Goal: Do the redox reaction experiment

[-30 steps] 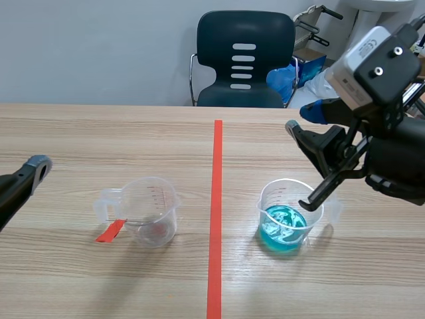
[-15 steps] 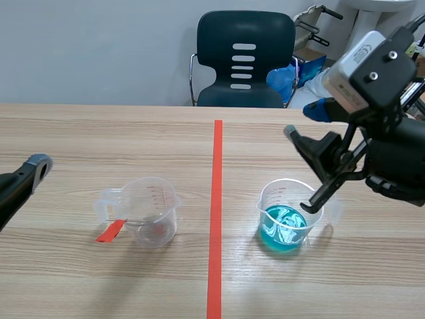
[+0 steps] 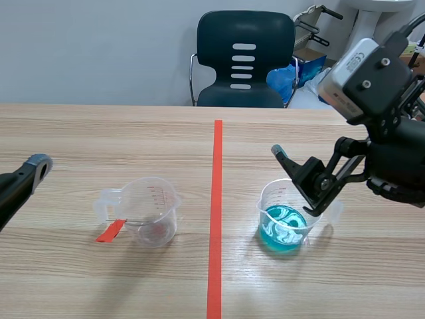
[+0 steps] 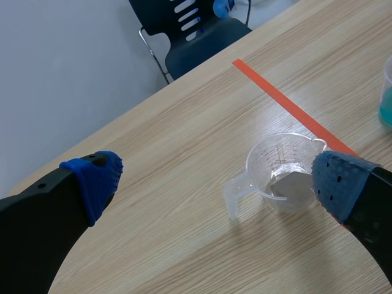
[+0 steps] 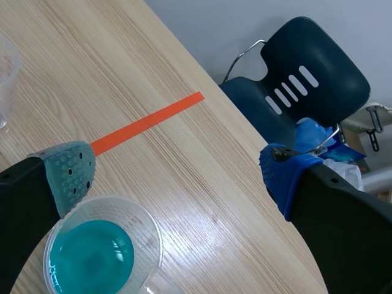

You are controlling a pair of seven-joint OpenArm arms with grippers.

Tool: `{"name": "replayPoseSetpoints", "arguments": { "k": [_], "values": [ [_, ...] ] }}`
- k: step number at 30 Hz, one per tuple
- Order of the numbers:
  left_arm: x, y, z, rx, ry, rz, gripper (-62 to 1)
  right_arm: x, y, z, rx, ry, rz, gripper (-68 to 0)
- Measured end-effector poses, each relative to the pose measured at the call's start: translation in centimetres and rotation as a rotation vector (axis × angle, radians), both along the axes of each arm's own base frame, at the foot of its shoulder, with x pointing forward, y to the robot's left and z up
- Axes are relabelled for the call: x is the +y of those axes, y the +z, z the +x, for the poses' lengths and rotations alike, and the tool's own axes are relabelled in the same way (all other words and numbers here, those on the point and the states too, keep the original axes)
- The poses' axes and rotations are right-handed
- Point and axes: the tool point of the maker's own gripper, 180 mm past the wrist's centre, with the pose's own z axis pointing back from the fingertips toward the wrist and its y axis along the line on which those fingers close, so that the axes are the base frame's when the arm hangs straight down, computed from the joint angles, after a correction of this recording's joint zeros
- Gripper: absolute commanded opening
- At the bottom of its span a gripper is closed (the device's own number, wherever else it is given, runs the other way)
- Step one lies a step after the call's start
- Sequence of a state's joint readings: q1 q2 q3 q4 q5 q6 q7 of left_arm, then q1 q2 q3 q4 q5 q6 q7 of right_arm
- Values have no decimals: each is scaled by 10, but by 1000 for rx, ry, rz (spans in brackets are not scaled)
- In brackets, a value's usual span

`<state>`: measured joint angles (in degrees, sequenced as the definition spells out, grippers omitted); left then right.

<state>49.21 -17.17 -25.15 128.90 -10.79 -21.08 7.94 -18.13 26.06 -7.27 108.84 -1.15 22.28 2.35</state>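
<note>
**Right gripper spread wide above the blue-liquid cup; left gripper spread wide at the frame's left edge.**

Scene view, right of centre: the clear plastic measuring cup of blue liquid (image 3: 284, 224) stands upright, directly below and slightly ahead of the right gripper (image 3: 297, 178). Its grey-green pad sits just above the cup rim, with nothing held. Judgement: this arm is nearer, so a short descent should reach the cup. Left of the orange-red line, the clear handled plastic cup (image 3: 150, 210) holds clear, colourless liquid. It lies ahead of the empty left gripper (image 4: 214, 184). The red graduation marks are unreadable, and no brand is visible.
</note>
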Motion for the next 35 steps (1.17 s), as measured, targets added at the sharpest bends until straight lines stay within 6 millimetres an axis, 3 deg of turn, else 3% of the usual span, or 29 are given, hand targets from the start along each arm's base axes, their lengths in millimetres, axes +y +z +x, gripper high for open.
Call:
{"name": "replayPoseSetpoints", "arguments": {
  "k": [32, 35],
  "values": [
    [0, 0, 0, 0, 0, 0, 14, 0, -1, 0, 3, -2, -2, -131],
    [0, 0, 0, 1, 0, 0, 14, -16, -14, 5, 56, -85, -60, -131]
  ]
}}
